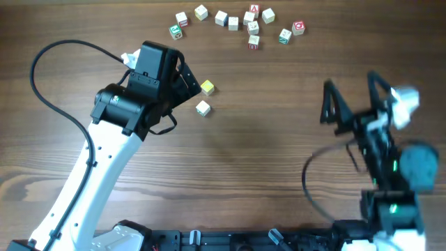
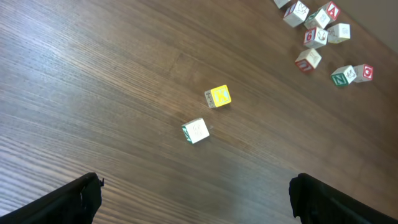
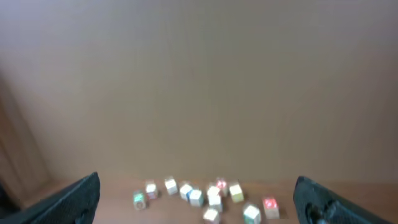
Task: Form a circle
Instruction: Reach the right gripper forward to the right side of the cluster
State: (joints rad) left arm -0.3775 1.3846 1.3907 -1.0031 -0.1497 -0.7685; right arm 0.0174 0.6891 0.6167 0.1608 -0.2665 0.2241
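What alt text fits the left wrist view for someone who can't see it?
Two small letter cubes lie apart from the rest on the wooden table, a yellow-faced cube and a pale cube beside it, not touching. The other cubes cluster at top right; the open left gripper holds nothing.

We note a dark brown wood-grain tabletop (image 1: 265,160). The cubes (image 1: 221,18) are pale with red and green marks; the lone cube (image 1: 208,87) shows a yellow face.

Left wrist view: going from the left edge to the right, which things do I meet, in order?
End effector finger → pale cube → yellow-faced cube → cluster of small cubes.
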